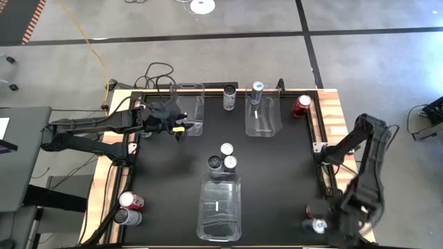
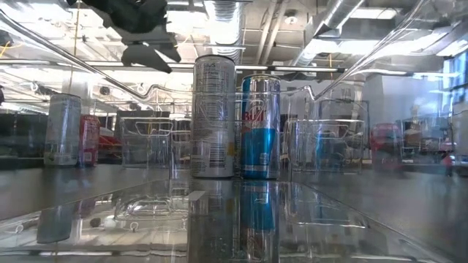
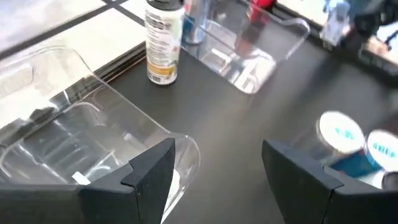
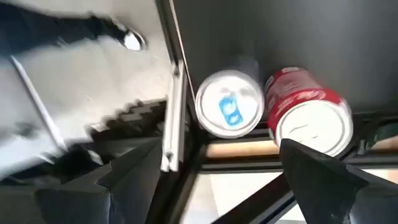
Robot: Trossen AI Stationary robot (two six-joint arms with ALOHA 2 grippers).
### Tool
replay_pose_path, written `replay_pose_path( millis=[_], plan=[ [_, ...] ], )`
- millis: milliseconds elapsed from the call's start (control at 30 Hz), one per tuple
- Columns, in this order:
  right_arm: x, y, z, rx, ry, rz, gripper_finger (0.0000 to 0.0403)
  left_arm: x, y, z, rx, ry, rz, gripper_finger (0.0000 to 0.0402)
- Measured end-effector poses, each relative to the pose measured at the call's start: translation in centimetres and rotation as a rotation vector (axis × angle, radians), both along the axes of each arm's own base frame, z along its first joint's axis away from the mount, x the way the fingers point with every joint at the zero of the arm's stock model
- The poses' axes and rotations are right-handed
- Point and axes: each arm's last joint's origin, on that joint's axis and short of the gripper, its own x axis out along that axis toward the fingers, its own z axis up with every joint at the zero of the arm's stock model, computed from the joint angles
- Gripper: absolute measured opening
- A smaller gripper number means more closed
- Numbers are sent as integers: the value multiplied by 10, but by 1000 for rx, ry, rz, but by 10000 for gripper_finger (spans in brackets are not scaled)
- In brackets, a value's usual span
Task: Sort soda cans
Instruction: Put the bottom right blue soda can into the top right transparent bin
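My left gripper [image 1: 178, 128] [image 3: 217, 171] hangs open and empty above the table, beside the far-left clear bin [image 1: 188, 109] [image 3: 62, 143]. A dark can [image 1: 229, 97] [image 3: 161, 43], a blue-and-silver can [image 1: 257, 91] and a red can [image 1: 302, 105] stand upright along the far edge. Three cans [image 1: 223, 159] stand together mid-table, two of which show in the low view, a grey one [image 2: 213, 117] and a blue one [image 2: 260, 126]. My right gripper [image 1: 320, 220] [image 4: 227, 180] is open over the near-right corner, above a silver-topped can [image 4: 230, 102] and a red can [image 4: 308, 112].
A second clear bin [image 1: 261, 116] sits at the far middle and a third [image 1: 220, 207] at the near middle. A red can [image 1: 130, 201] and a dark can [image 1: 127, 216] stand at the near-left corner. A raised rail [image 1: 320, 131] runs along the table's right edge.
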Motion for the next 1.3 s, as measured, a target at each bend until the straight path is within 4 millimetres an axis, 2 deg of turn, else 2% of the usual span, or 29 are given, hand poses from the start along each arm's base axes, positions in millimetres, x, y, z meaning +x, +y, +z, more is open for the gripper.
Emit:
replay_pose_path(
  millis=[133,300,833,1300],
  plan=[
    [-13,14,-12,-81,-49,104,342,1,-3,1,-21,-23,3,238],
    [-16,22,-20,-156,-136,119,342,3,-7,2,-79,-66,23,238],
    [-8,36,-50,-296,-148,103,343,4,-17,1,-112,-80,6,238],
    [-6,38,-60,-283,-122,34,342,4,-19,1,-120,-71,-1,238]
  ],
)
